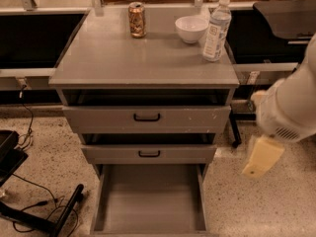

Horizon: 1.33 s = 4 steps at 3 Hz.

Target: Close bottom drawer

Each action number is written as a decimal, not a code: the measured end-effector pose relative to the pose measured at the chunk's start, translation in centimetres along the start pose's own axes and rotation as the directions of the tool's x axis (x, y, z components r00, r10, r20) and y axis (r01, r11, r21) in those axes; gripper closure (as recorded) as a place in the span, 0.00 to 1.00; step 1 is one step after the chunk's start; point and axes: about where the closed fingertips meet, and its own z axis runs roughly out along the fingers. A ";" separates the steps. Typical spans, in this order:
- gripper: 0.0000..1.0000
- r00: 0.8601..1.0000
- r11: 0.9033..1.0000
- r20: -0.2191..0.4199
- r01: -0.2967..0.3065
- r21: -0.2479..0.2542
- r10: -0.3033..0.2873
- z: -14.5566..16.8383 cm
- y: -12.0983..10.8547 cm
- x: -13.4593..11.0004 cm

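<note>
The bottom drawer (150, 199) of the grey cabinet (143, 63) is pulled far out, and its plain grey inside is empty. Its front and handle are cut off by the lower edge of the view. My gripper (262, 157), cream-coloured below a white arm (291, 107), hangs to the right of the cabinet, level with the middle drawer and above the floor. It touches nothing.
The top drawer (146, 117) and middle drawer (149, 153) each stand slightly out. On the cabinet top are a can (137, 19), a white bowl (191, 28) and a water bottle (216, 29). Black stand legs and cables (39, 214) lie on the floor at the left.
</note>
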 end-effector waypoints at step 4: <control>0.00 0.978 0.971 -0.080 -0.202 -0.128 0.193 23.4 10.2 7.7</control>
